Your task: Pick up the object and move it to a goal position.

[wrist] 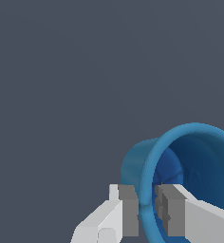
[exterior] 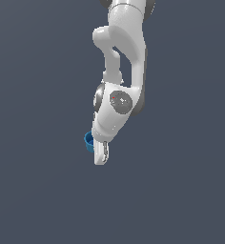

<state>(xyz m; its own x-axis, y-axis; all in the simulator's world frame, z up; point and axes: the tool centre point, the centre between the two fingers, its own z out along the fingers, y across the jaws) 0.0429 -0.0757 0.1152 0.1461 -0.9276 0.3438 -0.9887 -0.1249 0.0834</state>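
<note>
White Panda arm gripping a small blue cup by its rim against a plain grey-blue ground.

The arm reaches down from the top of the exterior view, its wrist joint showing a grey disc with a tiny red mark too small to read. Nothing else appears around it. The gripper hangs at the arm's lower end. The blue cup pokes out on the exterior view's left, mostly hidden by the hand. Only the wrist view shows the hold: the cup lies tipped, its hollow mouth facing the camera, and the gripper has its grey pads clamped on the rim wall, one outside and one inside.
</note>
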